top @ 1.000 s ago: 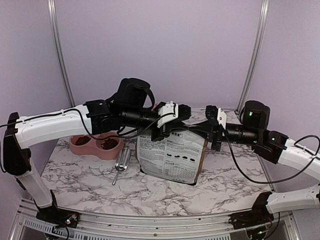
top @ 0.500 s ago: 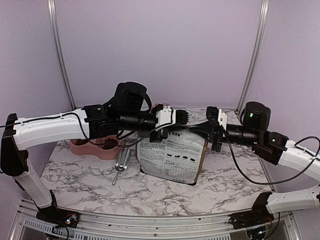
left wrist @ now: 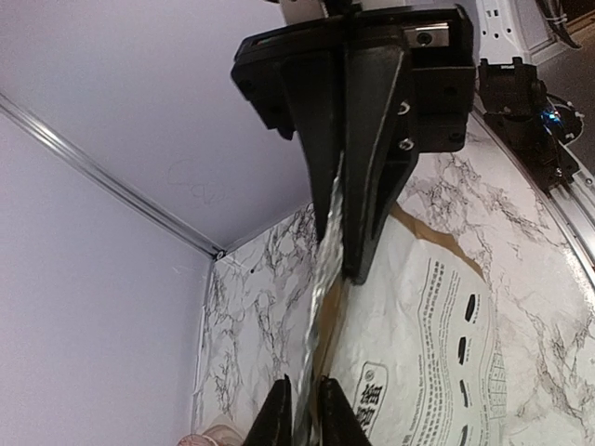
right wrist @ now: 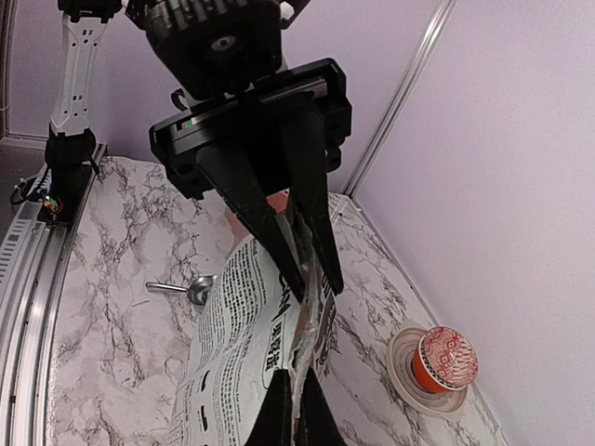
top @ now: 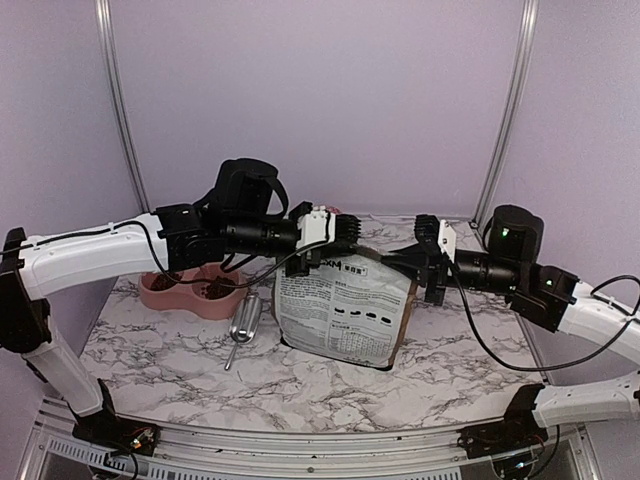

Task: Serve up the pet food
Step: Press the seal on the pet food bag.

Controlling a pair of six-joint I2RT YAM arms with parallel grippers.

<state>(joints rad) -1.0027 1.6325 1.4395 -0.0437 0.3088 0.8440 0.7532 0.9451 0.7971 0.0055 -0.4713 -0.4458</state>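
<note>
White arm links (top: 90, 250) carry black joints (top: 245, 195), looping black cables (top: 480, 335) and tapered black fingers (left wrist: 367, 139).

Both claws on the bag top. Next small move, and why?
Probably close the left claw again, a little further left, on the top seam of the bag. The right claw is shut on that seam and could keep the bag upright alone, while the scoop lies untouched on the table beside the bag, likely needed later.
</note>
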